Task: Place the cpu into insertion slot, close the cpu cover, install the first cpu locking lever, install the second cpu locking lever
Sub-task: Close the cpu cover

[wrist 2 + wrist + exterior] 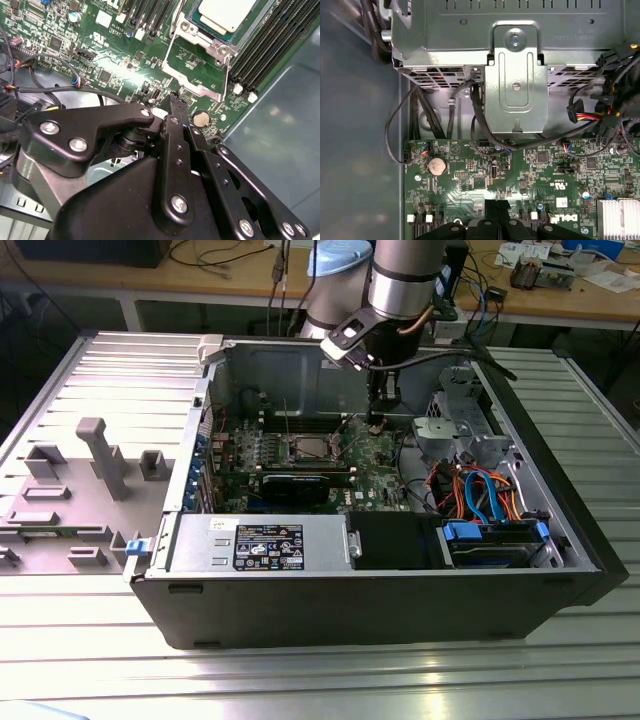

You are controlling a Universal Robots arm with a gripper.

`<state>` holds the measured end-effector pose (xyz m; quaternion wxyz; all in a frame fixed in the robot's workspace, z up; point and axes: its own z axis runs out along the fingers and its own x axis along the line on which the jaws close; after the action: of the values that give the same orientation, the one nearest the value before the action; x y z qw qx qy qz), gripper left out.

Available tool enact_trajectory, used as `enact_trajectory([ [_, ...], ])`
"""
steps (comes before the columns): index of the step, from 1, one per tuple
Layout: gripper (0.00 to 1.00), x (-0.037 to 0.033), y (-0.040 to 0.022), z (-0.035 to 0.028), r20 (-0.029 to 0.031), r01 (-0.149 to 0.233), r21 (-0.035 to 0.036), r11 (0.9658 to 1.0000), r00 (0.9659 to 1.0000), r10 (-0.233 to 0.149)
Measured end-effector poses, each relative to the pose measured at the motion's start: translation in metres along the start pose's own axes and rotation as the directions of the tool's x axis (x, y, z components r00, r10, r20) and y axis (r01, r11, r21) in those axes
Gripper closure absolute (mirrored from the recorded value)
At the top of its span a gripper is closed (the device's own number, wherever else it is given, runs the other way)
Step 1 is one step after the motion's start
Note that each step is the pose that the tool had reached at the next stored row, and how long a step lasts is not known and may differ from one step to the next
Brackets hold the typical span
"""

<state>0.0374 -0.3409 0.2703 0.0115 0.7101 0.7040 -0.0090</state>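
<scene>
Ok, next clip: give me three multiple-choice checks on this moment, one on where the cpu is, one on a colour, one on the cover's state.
1. Where is the cpu? A in the slot; B on the cover; C in the gripper.
2. What colour is the board? A blue; B green; C red.
3. How is the cover? A shut over the cpu; B swung open; C gone from the board.

1 A: the cpu lies in the slot, apart from the gripper.
2 B: the board shows green in both wrist views.
3 B: the cover stands beside the cpu, with board showing through its window.
</scene>
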Motion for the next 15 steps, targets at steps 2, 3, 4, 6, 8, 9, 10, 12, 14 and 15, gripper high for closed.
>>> enact_trajectory([
  [2,0.89,0.0004,0.0004,0.0027,-0.0001,0.0,0.0001,1.0,1.0,0.0],
  [3,0.89,0.0007,0.0006,0.0045,-0.0001,0.0,0.0002,1.0,1.0,0.0],
  [4,0.89,0.0009,0.0007,0.0059,0.0001,0.0,0.0002,1.0,1.0,0.0],
  [6,0.89,0.0015,0.0009,0.0096,0.0001,0.0,0.0003,1.0,1.0,0.0],
  [8,0.89,0.0022,0.0009,0.0122,-0.0001,0.0,0.0002,1.0,1.0,0.0],
  [9,0.89,0.0025,0.0009,0.0134,-0.0006,0.0,0.0002,1.0,1.0,0.0],
  [10,0.89,0.0029,0.0002,0.0145,-0.0016,0.0,0.0002,1.0,1.0,0.0],
  [12,0.89,0.0032,-0.0032,0.0156,-0.0035,0.0,0.0003,1.0,1.0,0.0],
  [14,0.89,0.0032,-0.0118,0.0161,-0.0101,0.0,0.0001,1.0,0.9999,0.0],
  [15,0.89,0.0032,-0.015,0.0162,-0.0119,0.0,0.0002,1.0,0.9999,0.0],
])
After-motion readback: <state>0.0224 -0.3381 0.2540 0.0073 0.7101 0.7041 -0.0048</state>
